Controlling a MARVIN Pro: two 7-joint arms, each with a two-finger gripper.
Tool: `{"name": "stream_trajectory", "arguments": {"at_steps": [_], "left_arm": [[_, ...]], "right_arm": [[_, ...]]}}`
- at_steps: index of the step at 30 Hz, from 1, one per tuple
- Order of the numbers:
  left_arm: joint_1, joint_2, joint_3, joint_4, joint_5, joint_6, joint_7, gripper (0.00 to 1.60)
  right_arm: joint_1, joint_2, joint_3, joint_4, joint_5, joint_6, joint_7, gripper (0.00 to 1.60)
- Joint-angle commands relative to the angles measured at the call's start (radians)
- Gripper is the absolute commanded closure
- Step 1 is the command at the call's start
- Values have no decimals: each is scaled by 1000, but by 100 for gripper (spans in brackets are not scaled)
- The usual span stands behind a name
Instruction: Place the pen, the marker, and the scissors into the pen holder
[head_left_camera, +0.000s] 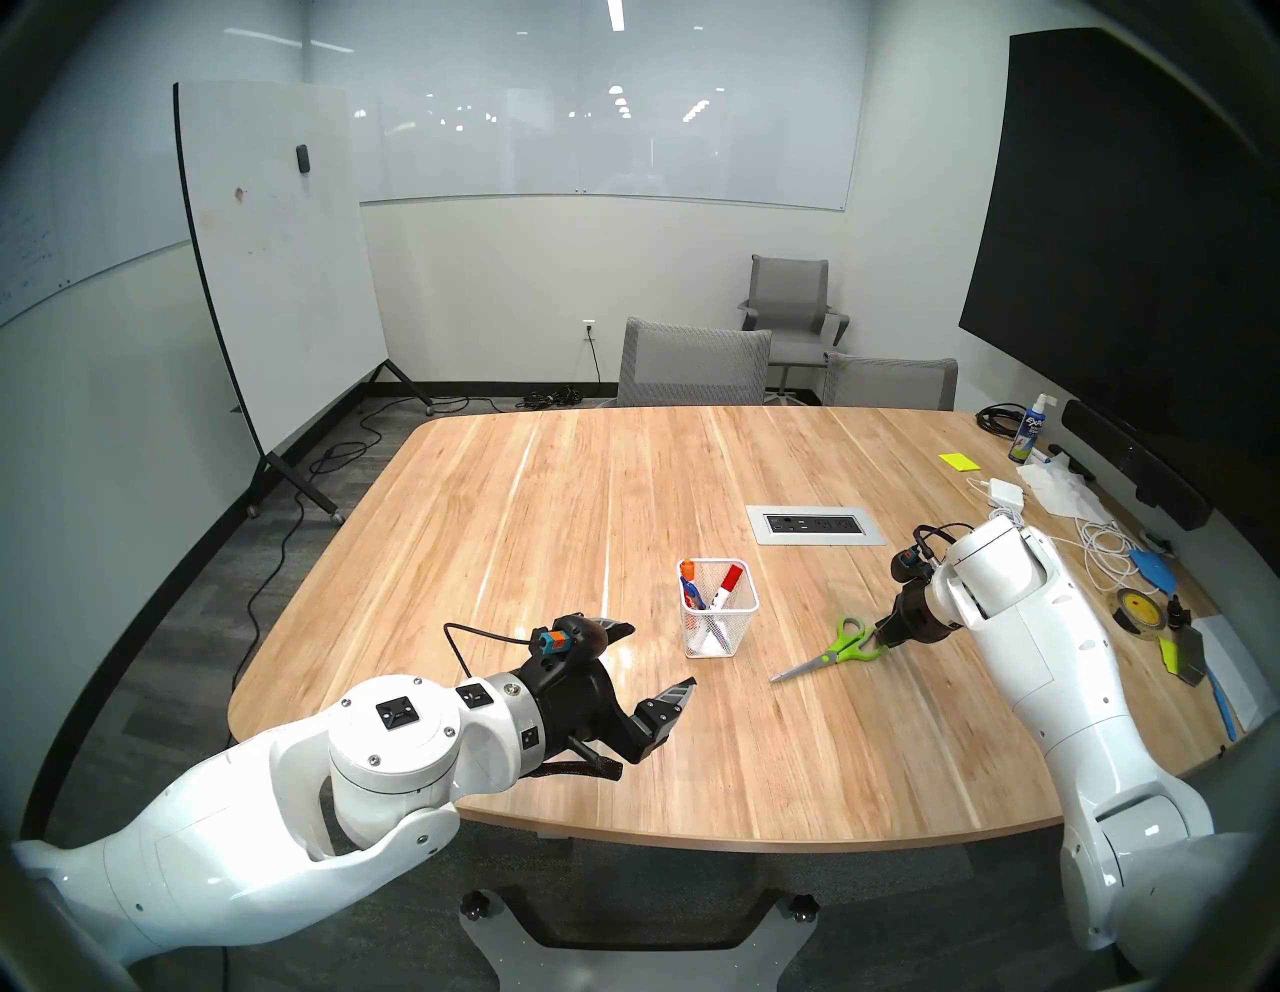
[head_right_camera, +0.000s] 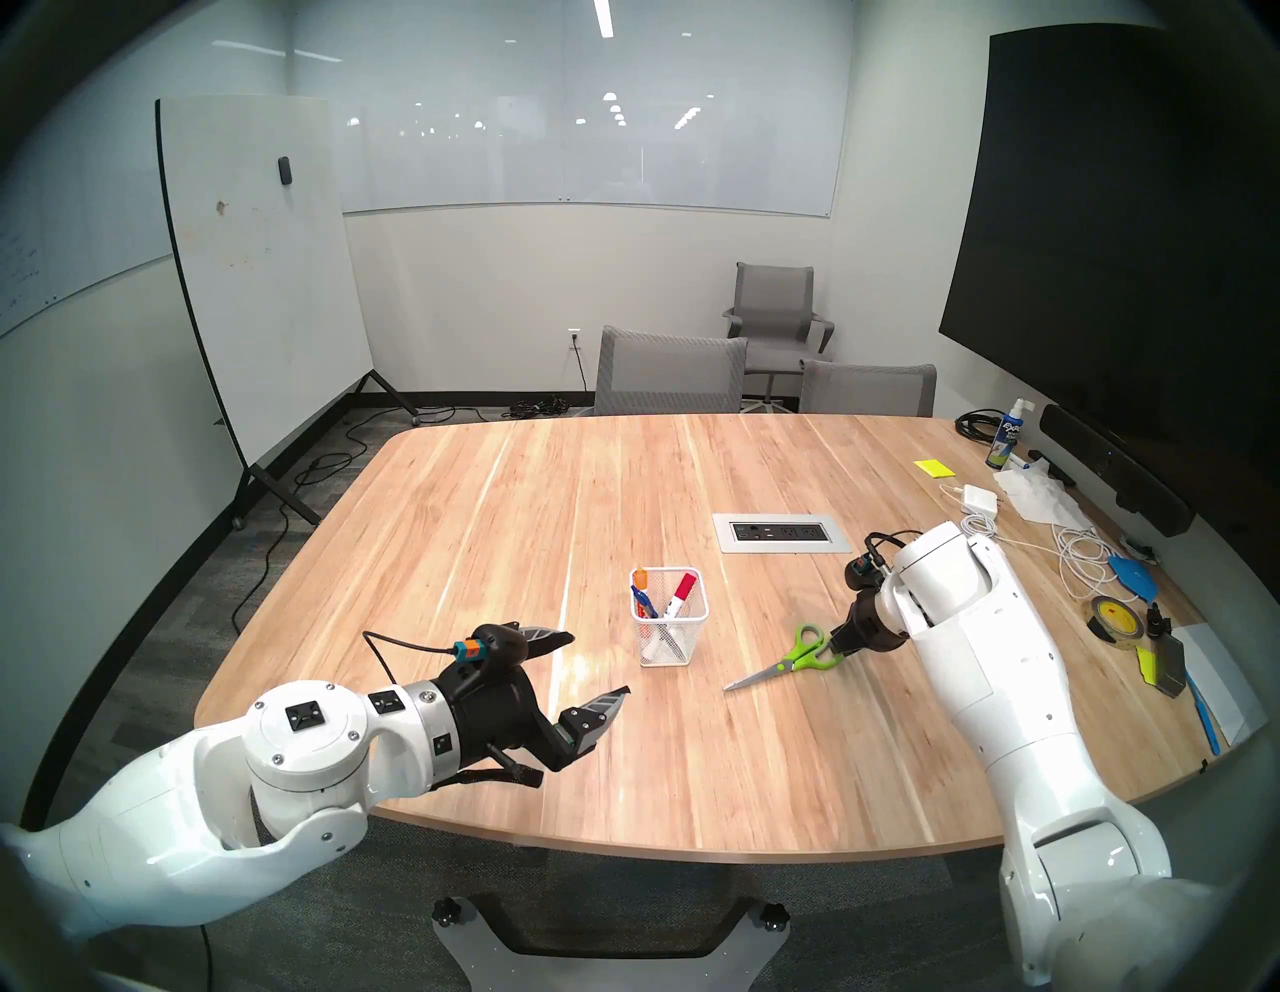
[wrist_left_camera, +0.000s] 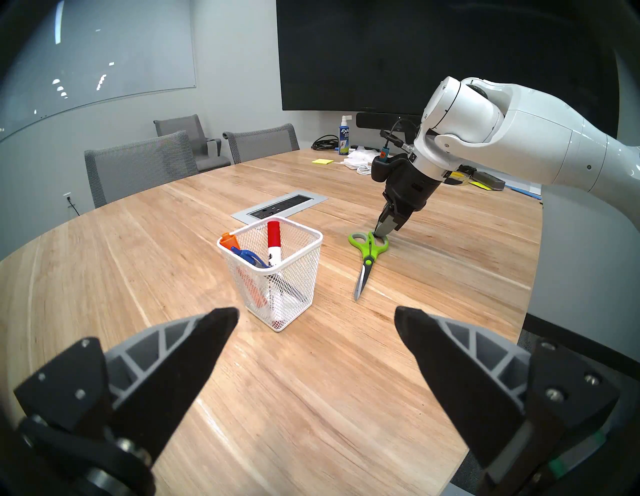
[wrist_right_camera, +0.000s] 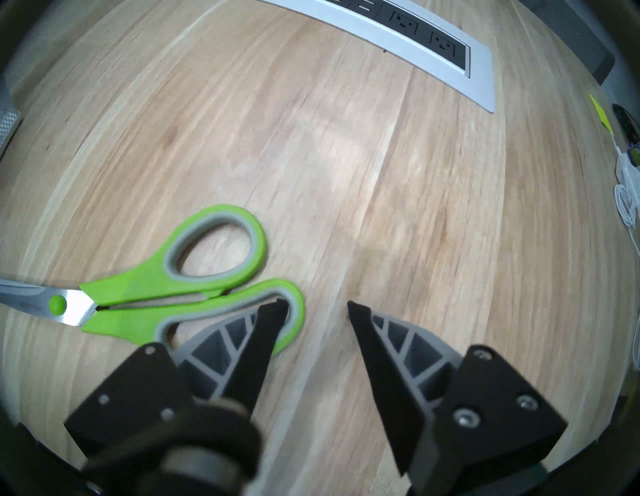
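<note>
The lime-green scissors (head_left_camera: 834, 648) (wrist_right_camera: 194, 287) lie flat on the wooden table, blades closed and pointing mostly left. My right gripper (head_left_camera: 883, 641) (wrist_right_camera: 316, 303) is down at their handles and open. One fingertip (wrist_right_camera: 273, 311) sits inside the nearer loop and the other rests on bare wood outside it. The white mesh pen holder (head_left_camera: 727, 634) (wrist_left_camera: 287, 291) stands left of the scissors. It holds a red-capped marker (wrist_left_camera: 273, 239), an orange-capped marker (wrist_left_camera: 228, 240) and the blue pen (wrist_left_camera: 247, 258). My left gripper (head_left_camera: 658, 658) (wrist_left_camera: 317, 311) hovers wide open and empty, short of the holder.
A grey power outlet panel (head_left_camera: 816, 524) is set into the table behind the holder. Along the right edge lie a spray bottle (head_left_camera: 1027, 435), a charger with white cables (head_left_camera: 1004, 493), a tape roll (head_left_camera: 1136, 609) and papers. Chairs stand at the far edge.
</note>
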Motion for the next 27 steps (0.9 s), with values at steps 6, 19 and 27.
{"name": "stream_trajectory", "arguments": {"at_steps": [6,19,27], "left_arm": [[-2,-3,-5,-15,-2,-8,-1,0],[-2,-3,-5,-15,-2,-8,-1,0],[-3,-3,-4,-15,-2,-7,-1,0]], "right_arm": [[23,1,-14,21,-12,-2,71,103],[48,-13,9,62,1,-2,54,160],[48,1,67,28,41,-2,71,160]]}}
